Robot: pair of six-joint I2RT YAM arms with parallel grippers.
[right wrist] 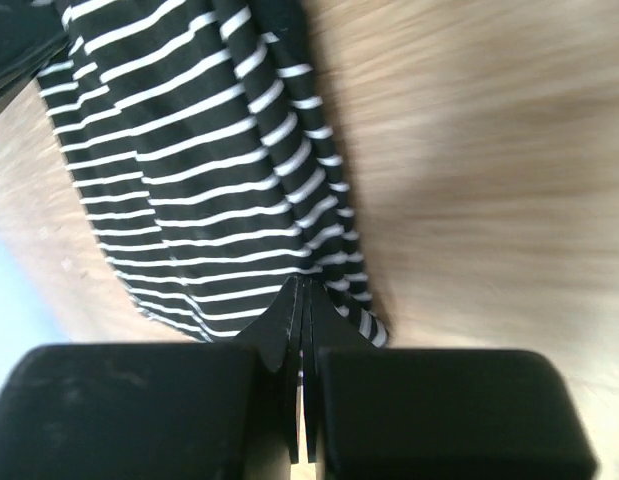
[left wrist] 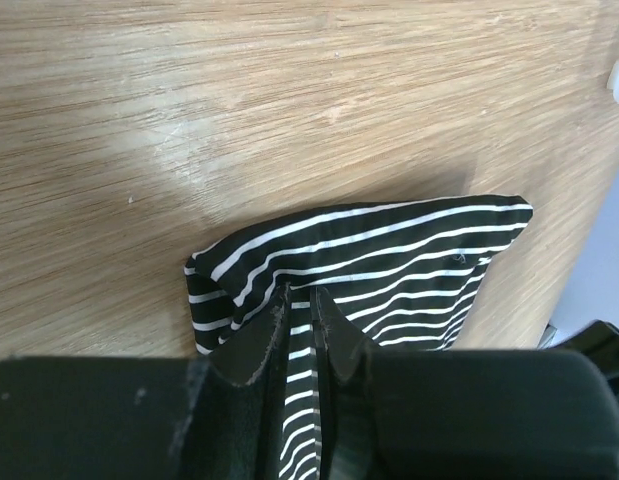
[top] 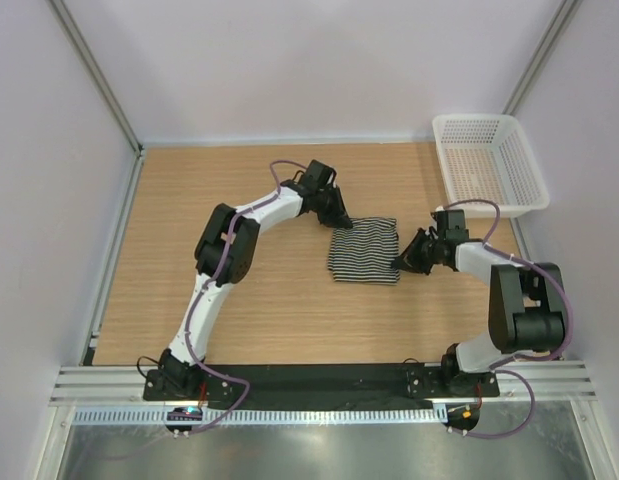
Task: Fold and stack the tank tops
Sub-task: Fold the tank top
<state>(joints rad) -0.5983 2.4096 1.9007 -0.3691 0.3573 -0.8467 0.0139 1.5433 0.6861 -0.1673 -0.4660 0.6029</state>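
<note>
From the overhead view, the left arm (top: 229, 245) rises from its base at the bench's (top: 189, 200) 7 o'clock edge and bends toward the middle. The left gripper (top: 341, 218) sits at the 11 o'clock corner of the tank top (top: 364, 250). From the left wrist view, this gripper (left wrist: 301, 305) stands at a narrow gap with striped cloth running up between its two fingers, so it is pinching the tank top (left wrist: 389, 250). From the pinch the cloth spreads out toward 1 o'clock in a folded, pointed flap over the wood.

The tank top is a small folded rectangle of thin black-and-white stripes. It lies flat on the bench just right of centre, between the two grippers.

The right gripper (top: 401, 263) touches the tank top's 4 o'clock corner. The right arm (top: 519, 300) loops back from there to its base at the bench's 5 o'clock edge. From the right wrist view, this gripper's (right wrist: 302, 290) fingers are pressed flat together, with their tips right at the hem of the tank top (right wrist: 189, 150). I cannot tell whether any cloth is caught between them. From there the stripes fan away toward 11 o'clock.

A white mesh basket (top: 476, 117) stands at the bench's 2 o'clock corner, well apart from the tank top.
</note>
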